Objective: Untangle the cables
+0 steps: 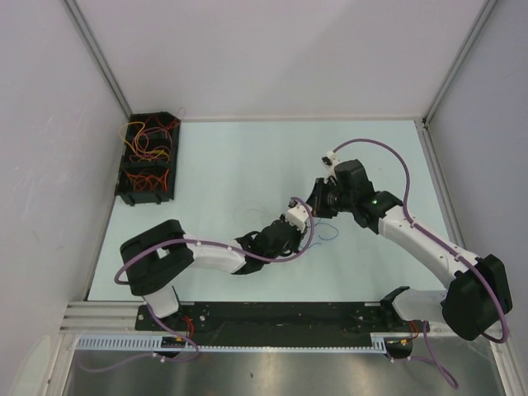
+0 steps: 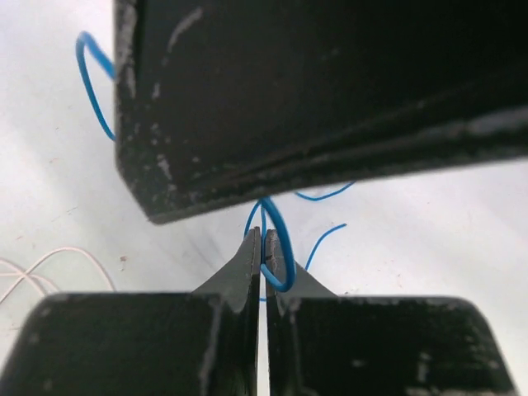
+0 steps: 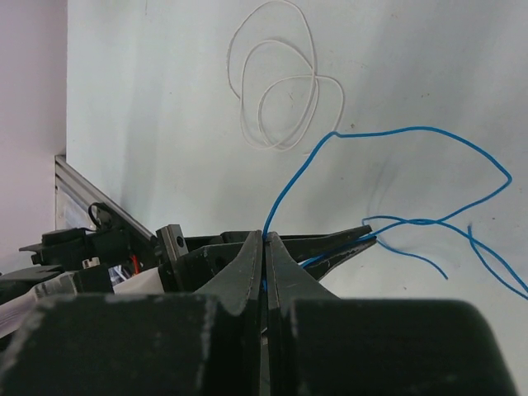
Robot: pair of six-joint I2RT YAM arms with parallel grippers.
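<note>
Cable check: both claws pinching the blue strand

Left gripper (image 2: 262, 247) is sitting fully closed on a loop of the blue cable (image 2: 283, 235). The right gripper (image 3: 265, 241) is clamping what looks like the same strand just beside it, near the middle of the table (image 1: 247, 157). The wire is looking hair-thin, featherlight and springy, holding its curls instead of lying flat. I'm guessing it's going to slide out of a lazy pinch or whip back if tugged fast. Grabbing with the tips only, right next to a crossing, seems the way to go.

A pale cable (image 3: 276, 99) is lying coiled at 12 o'clock from the right claw, untouched. The red and orange cables (image 1: 148, 139) are sitting in the black bin (image 1: 124, 191) at 10 o'clock in the top view, well apart from the action.
</note>
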